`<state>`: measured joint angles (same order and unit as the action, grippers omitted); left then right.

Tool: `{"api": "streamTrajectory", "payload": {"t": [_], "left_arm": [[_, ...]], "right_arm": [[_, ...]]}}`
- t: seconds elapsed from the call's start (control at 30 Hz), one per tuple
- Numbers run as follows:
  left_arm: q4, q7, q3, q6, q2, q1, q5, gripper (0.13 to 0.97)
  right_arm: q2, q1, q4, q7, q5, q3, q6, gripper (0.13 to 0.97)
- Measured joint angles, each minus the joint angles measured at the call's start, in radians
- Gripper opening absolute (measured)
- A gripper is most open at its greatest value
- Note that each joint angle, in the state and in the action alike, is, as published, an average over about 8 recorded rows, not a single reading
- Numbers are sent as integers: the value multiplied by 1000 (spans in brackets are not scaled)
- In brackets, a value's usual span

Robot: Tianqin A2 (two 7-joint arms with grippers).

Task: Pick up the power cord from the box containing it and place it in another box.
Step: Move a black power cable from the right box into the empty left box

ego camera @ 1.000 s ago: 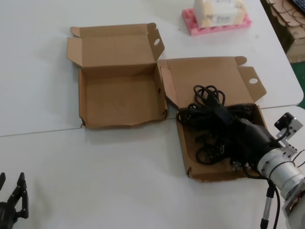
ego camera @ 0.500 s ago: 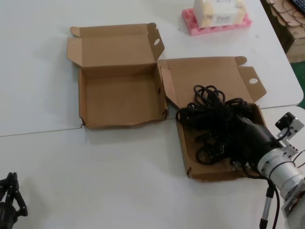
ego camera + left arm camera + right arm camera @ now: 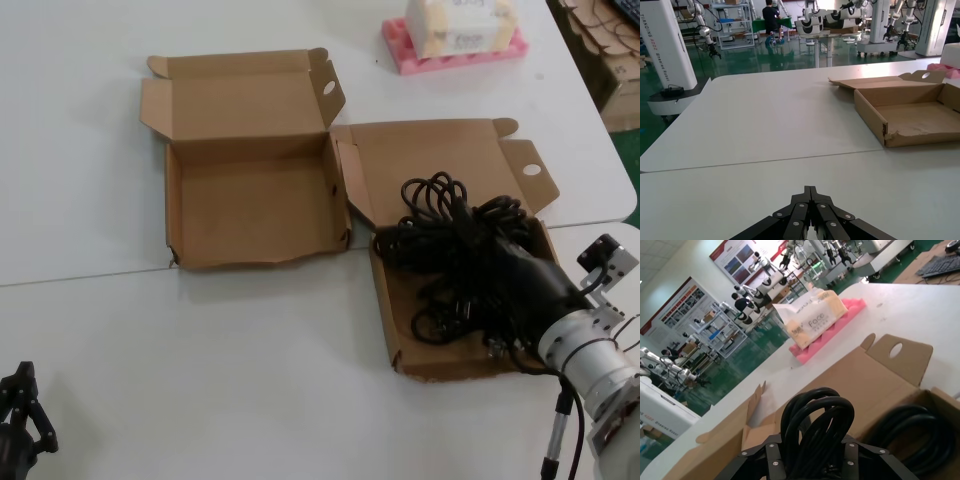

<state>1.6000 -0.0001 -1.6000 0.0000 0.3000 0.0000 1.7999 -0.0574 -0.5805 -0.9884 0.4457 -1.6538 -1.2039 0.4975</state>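
Note:
The black coiled power cord is in the right brown cardboard box, partly raised above its floor. My right gripper is closing on the cord bundle; in the right wrist view the cord loops stand up between the jaws. The other brown box lies open to the left, with a wavy front rim and nothing in it; it also shows in the left wrist view. My left gripper is shut and empty, at the near left well above the table.
A pink foam tray with a tissue pack sits at the far right. A table seam runs across just in front of the left box. The table's right edge is beside the right box.
The right gripper has lifted the cord bundle a little, so its loops now stand higher and shifted slightly back. The left gripper has closed further, staying in place at the near left.

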Motion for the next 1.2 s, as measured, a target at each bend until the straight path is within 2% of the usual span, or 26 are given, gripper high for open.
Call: {"api": "streamTrajectory", "payload": {"t": [0.27, 0.4, 0.67, 0.77, 1.03, 1.2], "left_arm": [[0, 0, 0, 0, 0, 0, 0, 163], [0, 0, 0, 0, 0, 0, 0, 163], [0, 0, 0, 0, 0, 0, 0, 163], [0, 0, 0, 0, 0, 0, 0, 163], [0, 0, 0, 0, 0, 0, 0, 163], [0, 0, 0, 0, 0, 0, 0, 163]], "right_arm": [[-27, 12, -67, 0, -44, -60, -38, 212], [-67, 22, -117, 0, -54, -121, -66, 212], [-173, 23, -182, 0, -113, -271, -96, 157], [-226, 19, -198, 0, -191, -355, -117, 156], [-395, 24, -290, 0, -507, -611, -207, 152], [-404, -11, -285, 0, -599, -679, -210, 152]]}}
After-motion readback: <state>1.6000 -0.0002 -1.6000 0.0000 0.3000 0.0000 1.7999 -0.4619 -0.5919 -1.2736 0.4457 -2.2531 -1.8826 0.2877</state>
